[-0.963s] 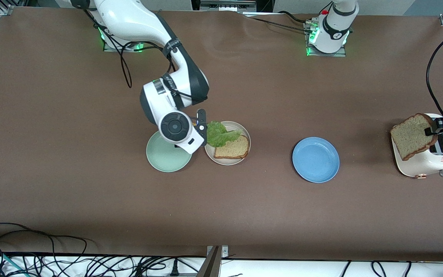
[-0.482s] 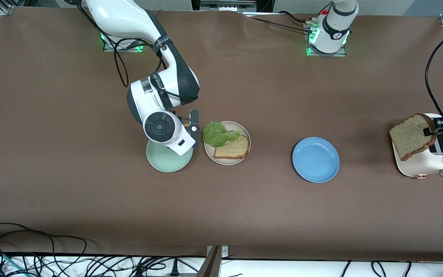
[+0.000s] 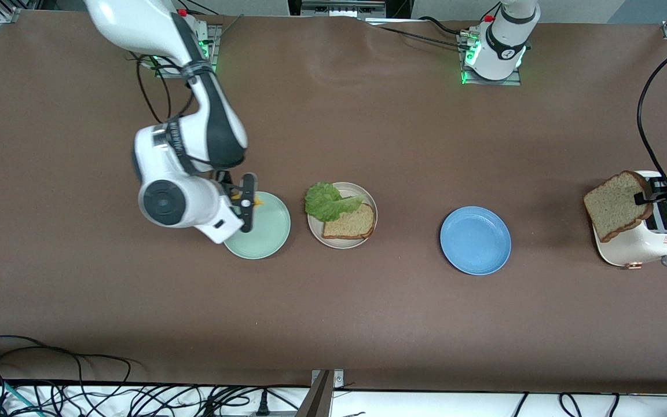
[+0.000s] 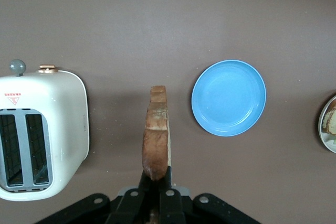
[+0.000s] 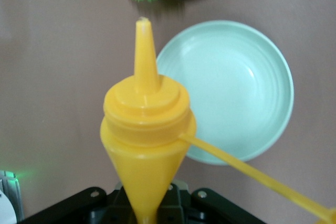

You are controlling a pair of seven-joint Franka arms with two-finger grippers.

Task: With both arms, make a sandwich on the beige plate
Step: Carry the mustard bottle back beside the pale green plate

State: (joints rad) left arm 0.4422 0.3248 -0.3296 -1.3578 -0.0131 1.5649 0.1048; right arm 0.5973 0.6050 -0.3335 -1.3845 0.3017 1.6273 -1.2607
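My right gripper (image 3: 246,197), clamping a yellow bottle (image 5: 144,145), has withdrawn from the beige plate (image 3: 368,200) over the green plate (image 3: 270,231); left gripper (image 3: 649,197) pinches bread (image 3: 614,205) above the toaster (image 3: 658,243), topping next.

Work surface: brown table (image 3: 368,324) with four items resting directly on it.
A mint green plate (image 3: 267,234), the beige plate (image 3: 340,242), a blue plate (image 3: 475,240) and a white toaster (image 3: 652,243) stood in a row, the toaster at the left arm's end.
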